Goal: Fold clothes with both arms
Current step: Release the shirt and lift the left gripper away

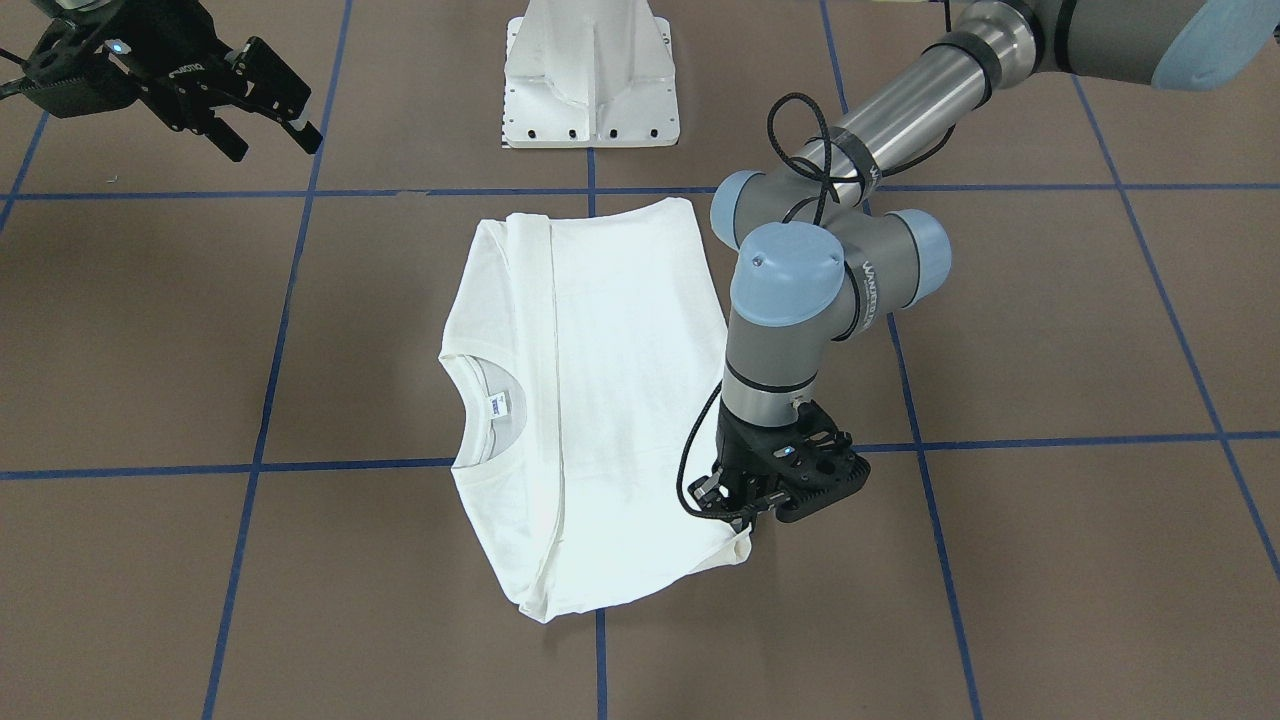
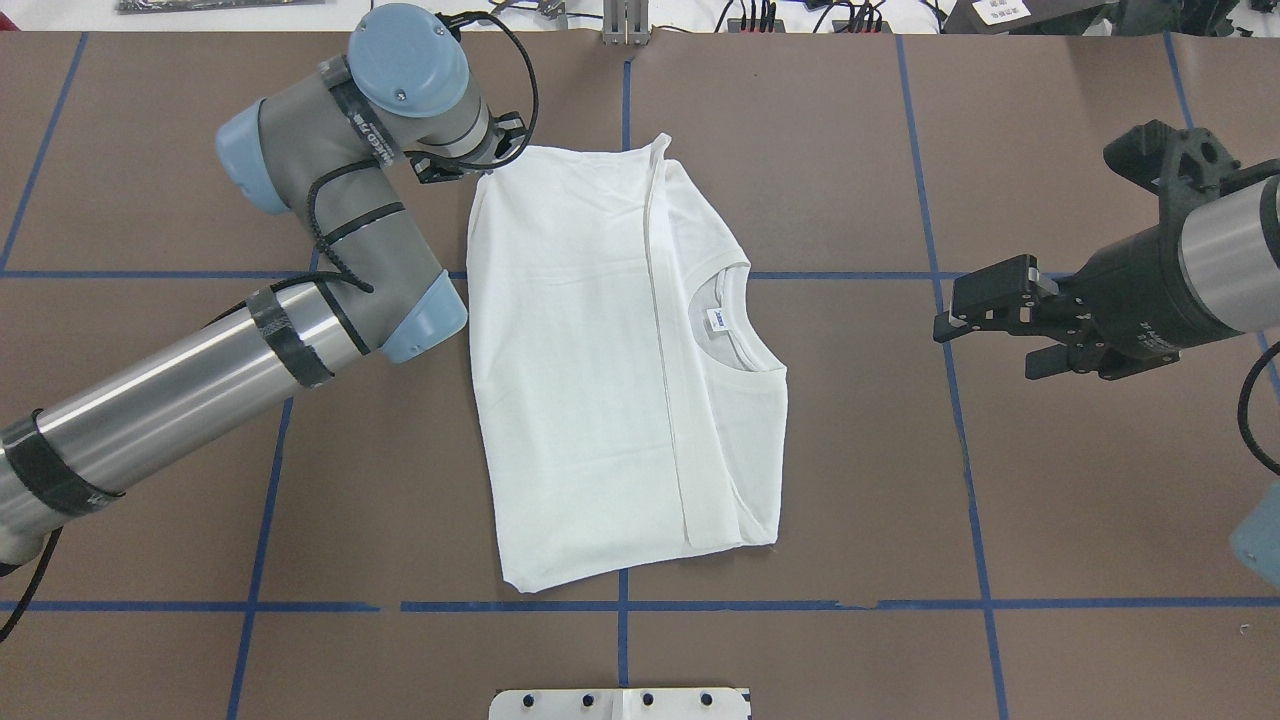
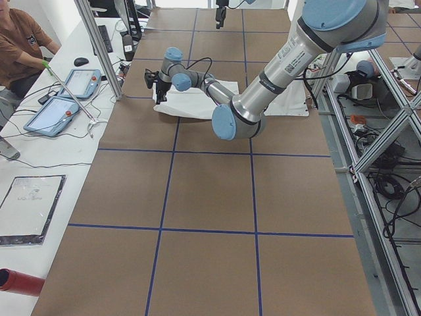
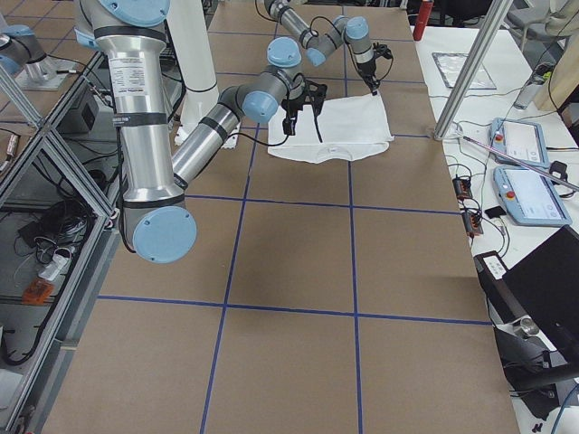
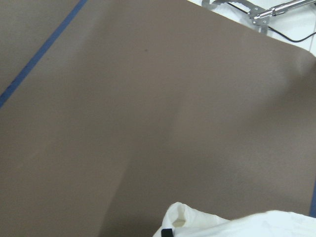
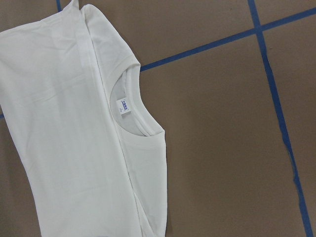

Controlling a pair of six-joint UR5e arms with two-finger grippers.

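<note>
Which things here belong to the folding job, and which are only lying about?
Job: white shirt; left gripper, at the shirt's corner; right gripper, open, apart from it.
Lying about: two tablets; computer mouse; red cylinder.

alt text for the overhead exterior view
A white shirt lies folded into a rough rectangle on a brown table with blue grid lines, collar toward the right. The left gripper is down at its far left corner; the right gripper hangs open off to the right, clear of the cloth.
</note>
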